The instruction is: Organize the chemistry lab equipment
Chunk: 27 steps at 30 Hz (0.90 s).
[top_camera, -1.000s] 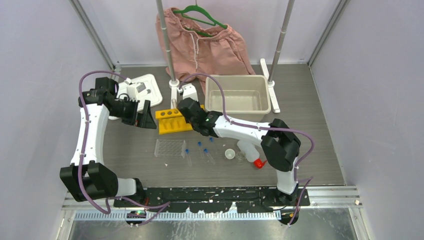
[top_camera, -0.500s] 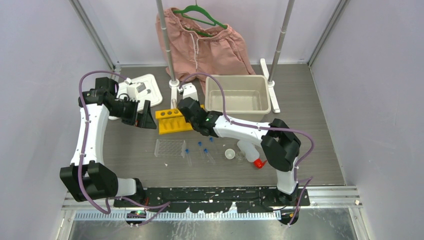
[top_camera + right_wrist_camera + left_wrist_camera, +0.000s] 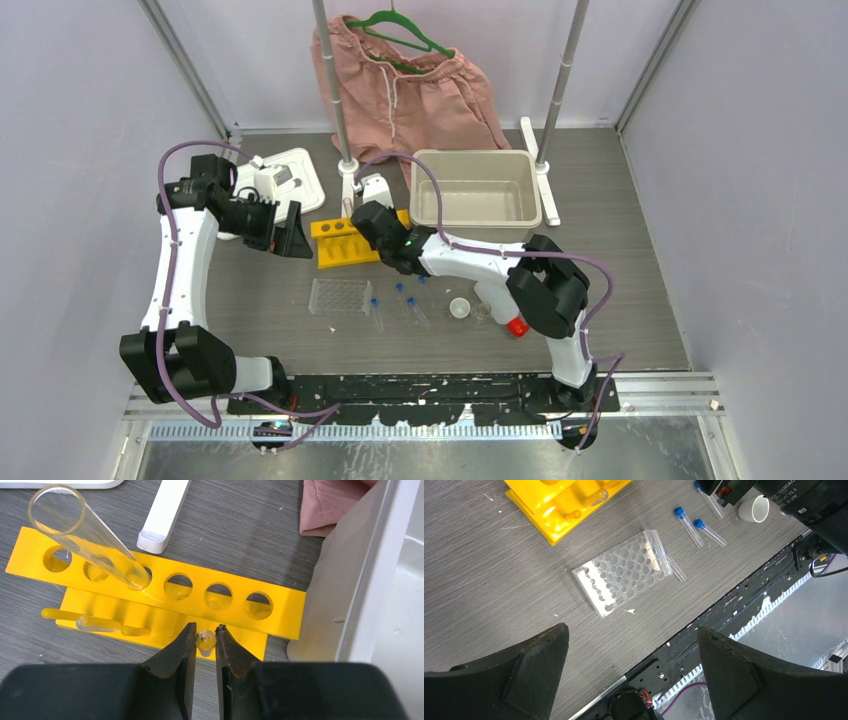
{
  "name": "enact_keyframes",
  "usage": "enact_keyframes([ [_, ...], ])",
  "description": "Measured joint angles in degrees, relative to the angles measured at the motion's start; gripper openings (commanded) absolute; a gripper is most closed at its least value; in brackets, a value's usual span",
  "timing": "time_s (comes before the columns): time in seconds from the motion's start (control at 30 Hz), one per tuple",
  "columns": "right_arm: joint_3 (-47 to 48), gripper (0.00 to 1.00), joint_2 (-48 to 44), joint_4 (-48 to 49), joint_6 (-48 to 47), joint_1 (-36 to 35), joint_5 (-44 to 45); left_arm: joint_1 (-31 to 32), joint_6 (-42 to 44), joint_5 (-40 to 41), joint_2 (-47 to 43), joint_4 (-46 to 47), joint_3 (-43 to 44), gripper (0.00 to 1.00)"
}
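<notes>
The yellow tube rack (image 3: 340, 245) lies mid-table; it also shows in the right wrist view (image 3: 150, 587) and the left wrist view (image 3: 559, 500). A large clear tube (image 3: 85, 535) leans in one of its holes. My right gripper (image 3: 205, 630) is shut on a small clear tube (image 3: 205, 640) just above the rack's near edge. My left gripper (image 3: 631, 628) is open and empty, held above the table left of the rack (image 3: 295, 243). The clear grid rack (image 3: 340, 296), blue-capped tubes (image 3: 410, 300), white dish (image 3: 459, 308), a tiny beaker (image 3: 482, 312) and the red-capped squeeze bottle (image 3: 497, 298) lie nearer the front.
A beige bin (image 3: 475, 188) stands right of the yellow rack, close to my right gripper. A white tray (image 3: 295, 175) is at the back left. Pink shorts (image 3: 400, 85) hang on a stand whose poles (image 3: 335, 100) and white foot (image 3: 162, 515) rise behind the rack.
My right arm has shifted slightly lower over the yellow rack, still holding the small tube. The left arm has not moved.
</notes>
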State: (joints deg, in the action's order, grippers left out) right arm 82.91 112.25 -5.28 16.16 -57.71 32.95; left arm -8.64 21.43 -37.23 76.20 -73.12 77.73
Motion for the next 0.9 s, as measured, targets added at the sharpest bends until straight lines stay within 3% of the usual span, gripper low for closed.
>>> enact_keyframes([
  [0.57,-1.51,0.02,0.57,1.88,0.72,-1.64,1.33,0.0,0.0,0.02,0.0,0.0,0.0,1.0],
  [0.7,-1.73,0.17,0.68,1.92,1.27,-2.32,1.53,0.0,0.0,0.02,0.0,0.0,0.02,1.0],
  [0.8,-1.79,0.35,0.68,1.92,1.73,-2.47,1.88,0.0,0.0,0.02,0.0,0.02,0.0,1.0],
  [0.9,-1.84,0.4,0.68,1.55,2.14,-2.49,2.1,0.0,0.0,0.02,-0.09,0.0,0.0,1.0],
])
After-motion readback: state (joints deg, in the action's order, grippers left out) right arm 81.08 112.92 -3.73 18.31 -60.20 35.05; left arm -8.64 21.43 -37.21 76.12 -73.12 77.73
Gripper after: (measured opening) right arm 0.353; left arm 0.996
